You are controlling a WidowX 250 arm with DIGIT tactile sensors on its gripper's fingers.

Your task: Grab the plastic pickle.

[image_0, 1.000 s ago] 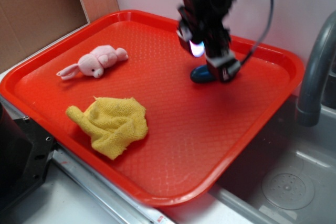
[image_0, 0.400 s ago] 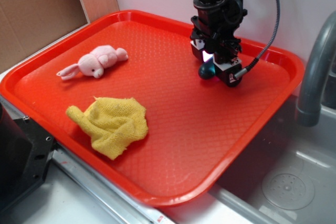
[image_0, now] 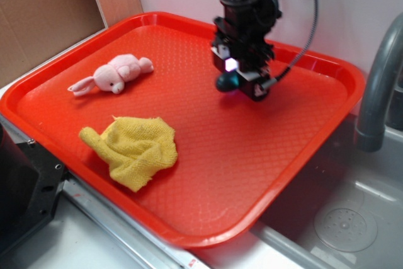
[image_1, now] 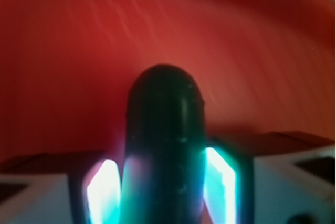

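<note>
Smooth dark green capsule-shaped plastic pickle (image_1: 163,150) clamped between gripper (image_0: 236,79) jaws, raised above red plastic tray (image_0: 189,174), toward its far edge. Likely light, stiff, slippery; best pinched mid-length.

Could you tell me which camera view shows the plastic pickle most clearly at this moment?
The wrist view: the plastic pickle fills the middle of the frame, clamped between the claw's lit fingers. The exterior view shows only its dark rounded end poking out below the claw.

Dark green pickle (image_1: 163,150), red tray (image_0: 189,155)
</note>
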